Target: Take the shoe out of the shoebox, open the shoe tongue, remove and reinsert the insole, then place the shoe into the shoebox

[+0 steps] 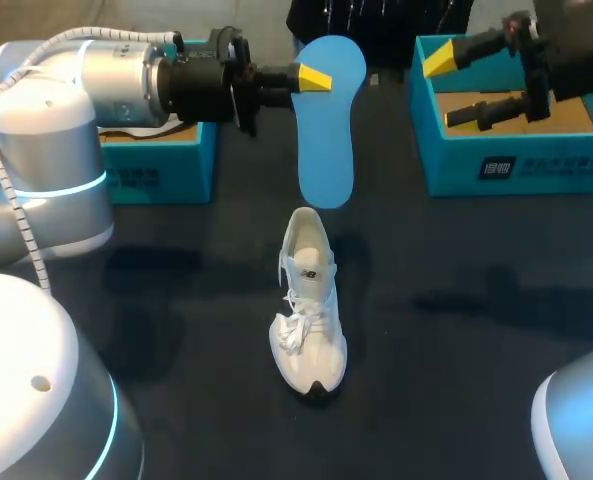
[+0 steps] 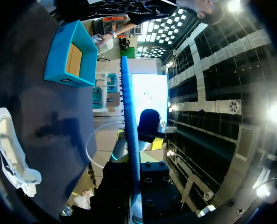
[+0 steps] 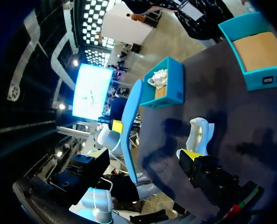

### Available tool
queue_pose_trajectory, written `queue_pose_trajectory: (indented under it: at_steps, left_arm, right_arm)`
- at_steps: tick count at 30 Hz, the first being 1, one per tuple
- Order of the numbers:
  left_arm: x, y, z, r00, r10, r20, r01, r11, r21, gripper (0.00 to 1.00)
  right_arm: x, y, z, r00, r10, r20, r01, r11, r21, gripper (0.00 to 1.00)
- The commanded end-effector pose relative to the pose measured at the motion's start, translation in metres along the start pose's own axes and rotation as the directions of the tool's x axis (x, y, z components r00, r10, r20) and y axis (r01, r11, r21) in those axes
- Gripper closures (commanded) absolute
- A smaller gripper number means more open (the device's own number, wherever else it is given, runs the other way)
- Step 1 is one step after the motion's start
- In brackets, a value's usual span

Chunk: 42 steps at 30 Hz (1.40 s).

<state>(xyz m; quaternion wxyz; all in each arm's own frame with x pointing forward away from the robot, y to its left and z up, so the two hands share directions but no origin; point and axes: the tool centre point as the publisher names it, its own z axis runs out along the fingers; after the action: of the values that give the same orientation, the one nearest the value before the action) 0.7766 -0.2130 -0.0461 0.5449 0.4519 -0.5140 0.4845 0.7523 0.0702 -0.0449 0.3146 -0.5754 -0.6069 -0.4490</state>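
Insole point(image 1: 326, 140) hanging upright in air over shoe collar, left fingers point(image 1: 314, 78) pinching it near broad end. Looking thin, light, bendy: likely buckling if pushed, so gripping flat faces nearer entering end seeming wiser. Shoe point(image 1: 311, 310) standing on worktop point(image 1: 456, 330), soft upper, laces loose; probably sliding unless steadied at heel. Right fingers point(image 1: 438, 60) spread apart, holding nothing, hovering over right shoebox point(image 1: 516, 160).
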Motion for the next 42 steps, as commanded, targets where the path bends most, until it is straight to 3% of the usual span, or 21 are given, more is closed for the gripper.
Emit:
queue_pose_trajectory:
  at_steps: [1, 29, 33, 37, 40, 42]
  left_arm:
    - [0.000, 0.001, -0.001, 1.000, -0.001, 0.003, 0.001, 1.000, -0.001, 1.00]
    - [0.000, 0.001, -0.001, 1.000, -0.001, 0.003, 0.001, 1.000, -0.001, 1.00]
    - [0.000, 0.000, -0.001, 0.975, 0.220, 0.032, -0.220, 0.976, 0.000, 1.00]
    - [-0.005, -0.005, 0.000, 0.899, 0.427, 0.098, -0.430, 0.903, 0.014, 1.00]
    - [-0.009, -0.009, 0.000, 0.806, 0.573, 0.145, -0.580, 0.814, 0.007, 1.00]
    - [-0.007, -0.012, 0.000, 0.696, 0.698, 0.172, -0.705, 0.709, -0.021, 1.00]
  right_arm:
    - [-0.008, -0.005, 0.004, 0.987, 0.000, -0.161, -0.002, 1.000, -0.013, 0.00]
    - [-0.009, 0.002, 0.007, 0.988, 0.008, -0.153, -0.009, 1.000, -0.005, 0.00]
    - [-0.009, 0.002, 0.007, 0.988, 0.008, -0.153, -0.009, 1.000, -0.005, 0.00]
    - [-0.009, 0.002, 0.007, 0.988, 0.008, -0.153, -0.009, 1.000, -0.005, 0.00]
    - [-0.009, 0.002, 0.007, 0.988, 0.008, -0.153, -0.009, 1.000, -0.005, 0.00]
    - [-0.009, 0.002, 0.007, 0.988, 0.008, -0.153, -0.009, 1.000, -0.005, 0.00]
